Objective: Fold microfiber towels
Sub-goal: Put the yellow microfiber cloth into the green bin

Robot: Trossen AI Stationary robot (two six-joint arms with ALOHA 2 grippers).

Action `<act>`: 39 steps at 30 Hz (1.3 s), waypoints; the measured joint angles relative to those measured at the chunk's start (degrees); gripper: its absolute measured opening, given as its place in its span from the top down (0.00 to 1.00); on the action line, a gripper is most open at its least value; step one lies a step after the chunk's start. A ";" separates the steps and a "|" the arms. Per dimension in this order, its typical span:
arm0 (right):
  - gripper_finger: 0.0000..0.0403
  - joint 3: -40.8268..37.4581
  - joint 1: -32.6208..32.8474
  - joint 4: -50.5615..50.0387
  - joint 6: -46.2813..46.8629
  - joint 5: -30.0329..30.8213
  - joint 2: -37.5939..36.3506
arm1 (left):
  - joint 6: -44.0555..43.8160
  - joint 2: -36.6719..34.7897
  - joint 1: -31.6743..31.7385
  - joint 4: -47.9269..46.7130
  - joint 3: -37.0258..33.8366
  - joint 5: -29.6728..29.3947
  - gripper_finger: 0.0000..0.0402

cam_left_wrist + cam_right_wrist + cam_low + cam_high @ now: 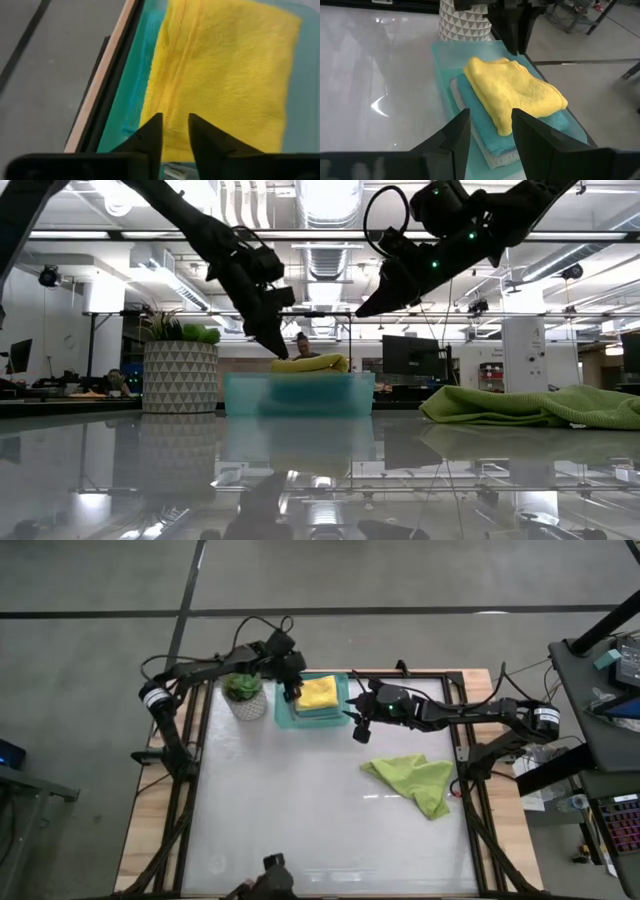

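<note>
Two tools hang over the teal tray [285, 712] at the far edge of the worktop [300, 810]. The left tool [292, 692] hovers above the tray's left part, its fingers parted by a narrow gap and holding nothing; its wrist view looks straight down on the yellow towel [225, 80], with a strip of teal-blue towel [142, 90] showing along one side. The right tool [360, 730] hangs just off the tray's right near corner, fingers apart and empty, pointing toward the stack.

The right wrist view shows the stack's layers: the yellow towel folded on top, a teal-blue towel under it, and a light grey towel [495, 159] at the bottom, its edge peeping out. The high view shows yellow over teal-blue in the tray. The low view shows both tools raised clear of the tray's rim, with the yellow towel bulging above it.

A lime green towel [415, 780] lies crumpled and unfolded near the right edge of the worktop, well apart from the tray. A potted plant [243, 695] stands just beside the tray's left side, near the left arm. The middle, the near half and the left near corner of the worktop are bare white surface.
</note>
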 joint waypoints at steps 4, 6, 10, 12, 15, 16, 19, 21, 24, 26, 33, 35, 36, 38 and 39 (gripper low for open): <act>0.67 -0.07 -0.02 0.00 -0.59 0.02 0.01 | -1.27 1.63 -0.03 0.27 -0.09 0.03 0.68; 0.67 -0.09 -0.05 0.02 -0.90 0.00 0.02 | -1.40 2.68 -0.05 1.58 -0.12 0.02 0.63; 0.67 -0.09 -0.25 0.00 -0.88 -0.01 0.02 | -1.44 4.01 -0.01 2.06 -0.13 -0.48 0.57; 0.67 -0.09 -0.31 0.00 -0.86 0.00 0.02 | -1.44 4.00 -0.06 2.08 -0.18 -0.52 0.56; 0.67 -0.09 -0.37 0.00 -0.88 0.02 0.02 | -1.46 3.67 -0.19 2.05 -0.20 -0.52 0.59; 0.67 -0.09 -0.37 0.00 -0.88 0.00 0.02 | -1.46 3.59 -0.19 2.04 -0.20 -0.52 0.61; 0.67 -0.09 -0.37 0.00 -0.88 0.00 0.02 | -1.44 3.55 -0.19 1.99 -0.30 -0.52 0.71; 0.67 -0.09 -0.37 0.00 -0.88 0.00 0.02 | -1.42 3.55 -0.21 1.90 -0.50 -0.52 0.81; 0.67 -0.09 -0.37 0.00 -0.88 0.00 0.04 | -1.48 3.50 -0.27 1.86 -0.66 -0.52 0.96; 0.67 -0.09 -0.37 0.00 -0.88 0.02 0.04 | -2.38 3.18 -0.29 1.67 -0.71 -0.88 0.98; 0.67 -0.09 -0.37 -0.02 -0.50 0.00 0.04 | -2.58 -1.38 -0.49 -3.66 -0.79 -4.66 0.97; 0.67 -0.09 -0.37 -0.02 -0.18 0.00 0.04 | -2.64 -2.12 -0.49 -3.89 -1.00 -4.73 0.97; 0.67 -0.09 -0.37 -0.02 -0.11 0.00 0.04 | -2.81 -2.31 -0.49 -3.44 -1.36 -4.79 0.97; 0.67 -0.09 -0.37 -0.02 0.10 0.02 0.04 | -2.94 -2.23 -0.53 -1.90 -2.07 -4.83 0.97; 0.67 -0.09 -0.37 -0.03 0.12 0.00 0.04 | -2.95 -2.00 -0.68 -1.10 -2.38 -4.90 0.97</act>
